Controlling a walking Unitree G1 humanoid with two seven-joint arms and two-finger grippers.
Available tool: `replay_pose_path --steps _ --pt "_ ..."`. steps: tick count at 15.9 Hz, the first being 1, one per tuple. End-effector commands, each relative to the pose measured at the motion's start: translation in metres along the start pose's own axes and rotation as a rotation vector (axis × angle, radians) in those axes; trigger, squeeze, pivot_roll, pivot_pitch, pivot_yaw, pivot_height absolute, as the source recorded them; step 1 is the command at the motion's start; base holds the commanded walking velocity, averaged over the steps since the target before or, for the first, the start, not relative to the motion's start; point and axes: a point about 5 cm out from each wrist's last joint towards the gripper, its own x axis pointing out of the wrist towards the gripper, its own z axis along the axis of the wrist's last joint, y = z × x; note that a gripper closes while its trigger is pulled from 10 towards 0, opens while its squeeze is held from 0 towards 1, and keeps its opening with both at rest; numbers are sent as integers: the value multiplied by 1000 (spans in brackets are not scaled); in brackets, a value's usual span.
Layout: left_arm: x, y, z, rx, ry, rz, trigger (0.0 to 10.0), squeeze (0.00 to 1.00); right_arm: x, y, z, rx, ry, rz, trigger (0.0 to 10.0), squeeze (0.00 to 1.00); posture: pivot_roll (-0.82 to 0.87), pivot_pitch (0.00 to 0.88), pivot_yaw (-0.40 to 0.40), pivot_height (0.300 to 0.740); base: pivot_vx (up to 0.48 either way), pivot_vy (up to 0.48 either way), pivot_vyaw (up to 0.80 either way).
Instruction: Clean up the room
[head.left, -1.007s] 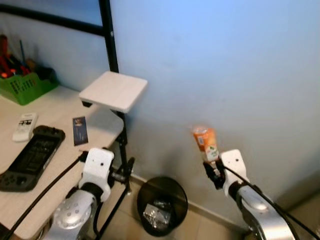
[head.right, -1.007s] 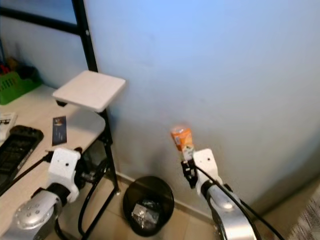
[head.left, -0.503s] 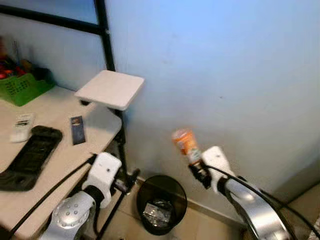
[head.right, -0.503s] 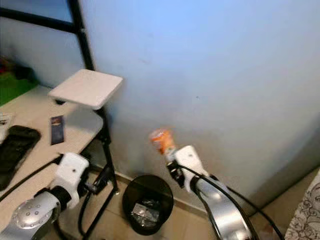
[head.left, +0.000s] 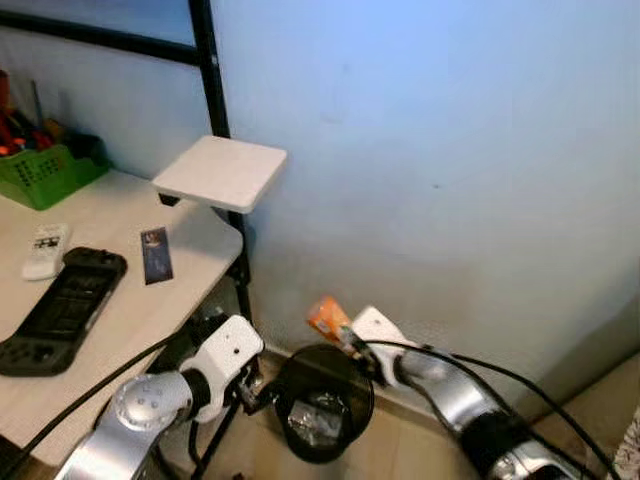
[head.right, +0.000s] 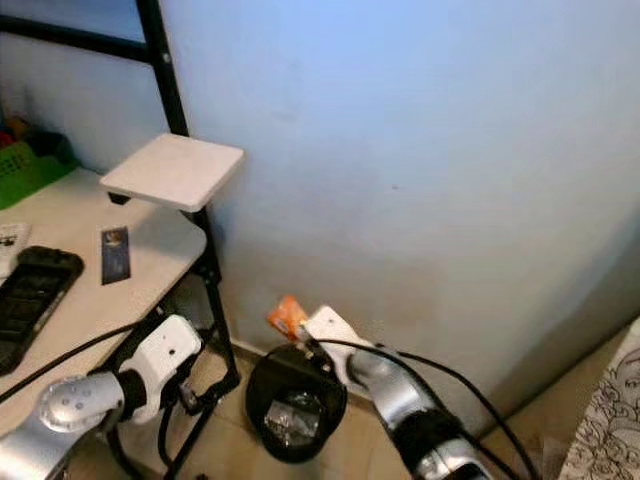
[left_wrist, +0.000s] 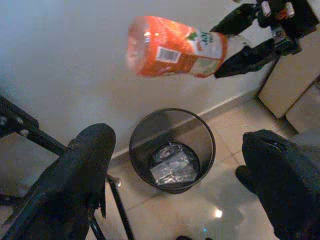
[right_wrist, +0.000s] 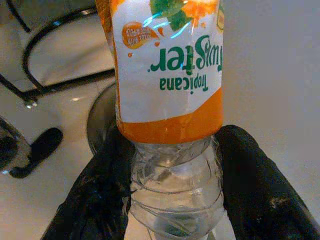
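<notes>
right gripper (right_wrist: 170, 210) pinching an emptied orange-labelled bottle (right_wrist: 167, 70), both black fingers (right_wrist: 95, 190) pressed against its clear upper part. the bottle's long axis runs straight out from the jaws, so the labelled end leads and the gripped end trails. beyond and below that leading end stands the black waste bin (head.left: 322, 402), its open mouth facing up and already holding crumpled clear wrapping. in the head views the bottle (head.left: 328, 316) hangs just above the bin's far rim, near the wall, tilted rather than upright.

left gripper (left_wrist: 180, 175) hovers with jaws spread and nothing between them, looking down on the same bin (left_wrist: 172, 150); it is near, but the right one has the load. judged next step: release over the opening. room is tight on two sides: the wall lies close behind the bin, and the black leg of the desk frame (head.left: 243, 290) stands just beside it. the side toward the robot is open floor.
</notes>
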Motion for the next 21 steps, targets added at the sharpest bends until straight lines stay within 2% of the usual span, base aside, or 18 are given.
replay_pose_path --steps 1,15,16,21 --pt "0 0 -1 0 12 -10 10000 0 -1 -4 -2 -3 4 -13 10000 0 59 0 -15 740 0 0 0" --pt "0 0 -1 0 12 -10 10000 0 -1 -4 -2 -3 4 -13 10000 0 59 0 -15 740 0 0 0" --pt "0 1 -4 4 49 -54 10000 0 18 8 12 61 7 16 10000 1000 59 0 -17 740 0 0 0" --pt "0 1 -5 3 57 -62 10000 0 22 17 18 95 -1 42 10000 1000 61 0 -19 740 0 0 0"
